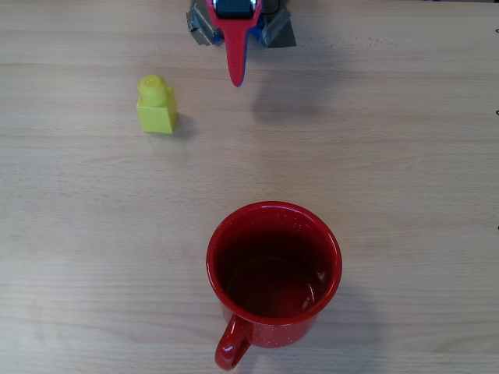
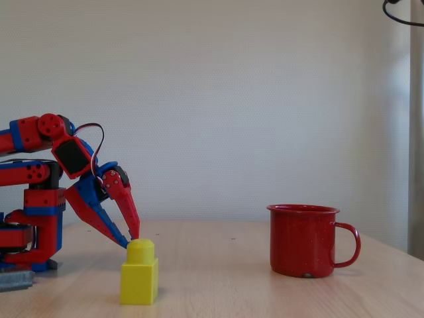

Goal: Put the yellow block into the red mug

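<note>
The red-and-blue arm's gripper (image 1: 236, 78) hung low over a pale wooden table (image 1: 405, 156), its two pointed fingers closed together in the fixed view and holding nothing. The yellow block (image 1: 157, 105) stood upright on the table, stud on top, to the left of the fingertips in the overhead view and clear of them. In the fixed view the block (image 2: 140, 272) sat nearer the camera, so the tips only appeared to hover above its stud. The red mug (image 1: 273, 273) stood well apart from both, mouth up and empty, its handle toward the bottom edge of the overhead view. The task appeared to be at its very start, with the reach toward the block in hand and no grasp yet made. The next move would likely call for swinging the gripper sideways over the block, widening the fingers enough to straddle its body, and lowering them around it before any carry toward the mug
</note>
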`<move>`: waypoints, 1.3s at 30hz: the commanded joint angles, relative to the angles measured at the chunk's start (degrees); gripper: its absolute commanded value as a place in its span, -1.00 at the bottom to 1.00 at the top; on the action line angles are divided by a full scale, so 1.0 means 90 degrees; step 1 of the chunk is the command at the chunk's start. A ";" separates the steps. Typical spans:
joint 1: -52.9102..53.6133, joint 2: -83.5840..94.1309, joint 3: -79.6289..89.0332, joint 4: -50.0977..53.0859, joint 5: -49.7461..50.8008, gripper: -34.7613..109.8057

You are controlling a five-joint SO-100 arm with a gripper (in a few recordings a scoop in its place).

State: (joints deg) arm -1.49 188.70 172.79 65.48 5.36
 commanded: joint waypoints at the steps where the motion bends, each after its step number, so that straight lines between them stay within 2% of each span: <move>1: -0.0381 0.0078 -0.0117 -0.0049 0.0068 -0.52; 23: -0.0146 -0.0156 -0.0303 0.0029 0.0010 -0.52; 31: 0.0010 -0.0947 -0.0996 -0.0186 0.0010 -0.52; 39: 0.0566 -0.2461 -0.2295 -0.0244 -0.0439 -0.52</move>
State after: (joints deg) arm 1.85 168.05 158.38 64.07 2.55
